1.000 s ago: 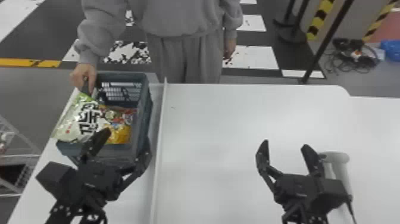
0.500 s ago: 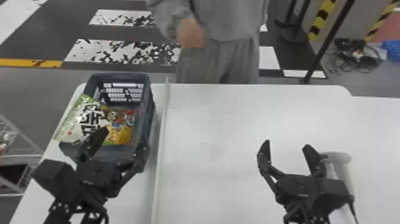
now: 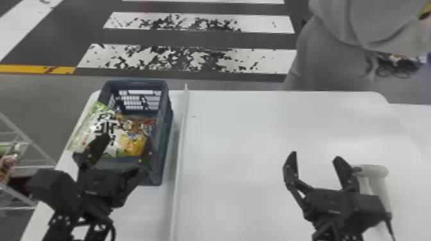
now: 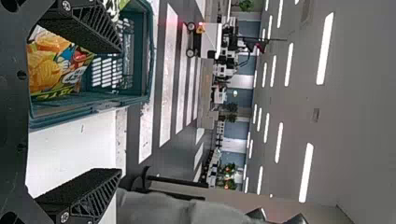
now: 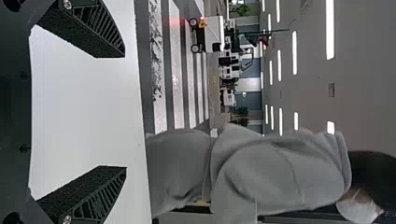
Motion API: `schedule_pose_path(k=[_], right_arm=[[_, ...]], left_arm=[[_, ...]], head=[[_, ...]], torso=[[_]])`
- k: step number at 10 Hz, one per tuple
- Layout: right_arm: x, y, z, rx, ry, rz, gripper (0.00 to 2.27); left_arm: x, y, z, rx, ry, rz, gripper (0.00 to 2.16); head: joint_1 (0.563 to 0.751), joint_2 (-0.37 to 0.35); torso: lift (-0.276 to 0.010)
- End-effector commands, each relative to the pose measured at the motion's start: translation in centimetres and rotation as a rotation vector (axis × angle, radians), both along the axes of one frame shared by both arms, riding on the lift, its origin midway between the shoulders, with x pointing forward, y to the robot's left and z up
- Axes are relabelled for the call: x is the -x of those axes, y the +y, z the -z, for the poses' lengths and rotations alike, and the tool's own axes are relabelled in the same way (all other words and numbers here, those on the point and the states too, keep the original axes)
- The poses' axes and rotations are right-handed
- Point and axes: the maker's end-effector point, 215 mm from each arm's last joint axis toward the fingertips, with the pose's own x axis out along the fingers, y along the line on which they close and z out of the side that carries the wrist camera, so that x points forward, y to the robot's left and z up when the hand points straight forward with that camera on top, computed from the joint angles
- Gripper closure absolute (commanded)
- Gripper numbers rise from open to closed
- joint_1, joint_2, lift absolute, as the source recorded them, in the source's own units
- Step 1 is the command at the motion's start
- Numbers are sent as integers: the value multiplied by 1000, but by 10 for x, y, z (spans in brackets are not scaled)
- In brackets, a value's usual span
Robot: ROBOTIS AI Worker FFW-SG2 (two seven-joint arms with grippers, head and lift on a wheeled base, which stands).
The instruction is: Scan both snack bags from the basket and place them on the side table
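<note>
Two snack bags in the basket, both tools released

In the head view, the green-and-white bag [image 3: 102, 126] leans over the basket's [image 3: 164, 141] left rim, the yellow-and-red bag [image 3: 132, 145] inside; the left tool [image 3: 126, 138] gapes empty nearby. Its wrist view details the latter's orange print. The right tool [image 3: 316, 155] gapes empty above the counter [image 3: 243, 128].

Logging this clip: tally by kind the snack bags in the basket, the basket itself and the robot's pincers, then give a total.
Snack bags: 2 (white-and-green bag, orange-and-yellow bag)
Basket: 1
Pincers: 2 (left pincer, right pincer)
Total: 5
</note>
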Motion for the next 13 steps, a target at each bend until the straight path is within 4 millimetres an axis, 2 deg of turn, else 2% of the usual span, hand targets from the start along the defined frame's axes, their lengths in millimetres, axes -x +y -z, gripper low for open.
schedule_pose_path(k=[1,4,11,13], right_arm=[[0,1,0,-2,-1,-2,63],[-1,3,1,-3,2,-5,63],[0,2,5,-1,14,-4,63],[0,4,5,1,14,-6,63]], left_arm=[[-4,19,2,3,30,-24,83],[-14,49,21,56,167,-74,103],[-1,143,16,83,212,-213,140],[-2,159,19,93,223,-234,140]], head=[[695,35],[695,82],[695,211],[695,242]], torso=[[-75],[-75],[-75],[-75]])
